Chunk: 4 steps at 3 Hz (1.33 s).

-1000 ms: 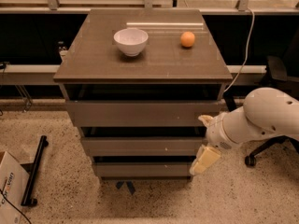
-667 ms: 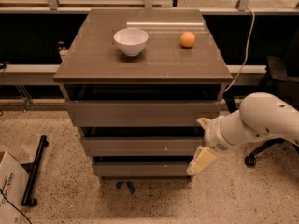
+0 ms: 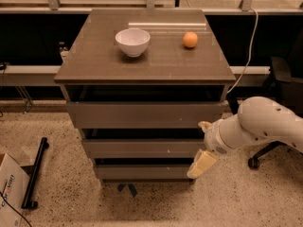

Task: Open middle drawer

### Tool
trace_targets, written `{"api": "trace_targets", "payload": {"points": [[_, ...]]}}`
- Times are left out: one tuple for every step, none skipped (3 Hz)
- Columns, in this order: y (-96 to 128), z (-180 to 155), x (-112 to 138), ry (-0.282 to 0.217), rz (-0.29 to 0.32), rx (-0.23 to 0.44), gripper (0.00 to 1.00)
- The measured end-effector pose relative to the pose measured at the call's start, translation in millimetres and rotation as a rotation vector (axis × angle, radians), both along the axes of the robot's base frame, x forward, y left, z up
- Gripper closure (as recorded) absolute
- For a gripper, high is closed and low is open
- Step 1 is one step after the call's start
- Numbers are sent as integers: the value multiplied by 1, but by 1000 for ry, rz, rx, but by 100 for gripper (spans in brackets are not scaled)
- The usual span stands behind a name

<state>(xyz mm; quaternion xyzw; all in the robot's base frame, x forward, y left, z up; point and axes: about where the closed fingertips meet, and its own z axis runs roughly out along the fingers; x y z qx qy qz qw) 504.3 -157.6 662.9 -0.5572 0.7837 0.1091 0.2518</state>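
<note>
Camera view from above and in front: a grey-brown three-drawer cabinet [image 3: 142, 63] is seen standing on a speckled terrazzo floor [image 3: 71, 207]. The grey-brown flat handleless middle drawer front [image 3: 142, 148] is found between the taller top drawer front [image 3: 142, 115] and the narrow bottom drawer front [image 3: 142, 172], with a dark strip showing above it and a tiny pale speck right of centre. Whether it's pulled out at all can't be told from this angle.

The white arm's gripper [image 3: 202, 144] is positioned at the right end of that middle front. Its jaws are spread apart: one beige fingertip [image 3: 204, 125] is seen above the front's top edge, and the other, wider beige pad [image 3: 200, 163] hangs below its bottom edge (contact with the wood can't be made out).

On the cabinet top, a white round ceramic bowl [image 3: 133, 41] is set left of centre and a small orange fruit [image 3: 190, 39] to the right, well apart. A cardboard box [image 3: 9, 190] and a black metal bar [image 3: 35, 171] are seen on the floor at left, and a dark office chair [image 3: 279, 79] behind the arm at right.
</note>
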Motion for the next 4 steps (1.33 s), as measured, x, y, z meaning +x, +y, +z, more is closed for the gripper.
{"api": "trace_targets", "payload": {"points": [[11,-36,8,10,-6,30,0],[13,-66,13,7,-29,75,0],[16,-96,25,-12,-46,142,0],[13,-125,44,-9,-45,175,0]]}}
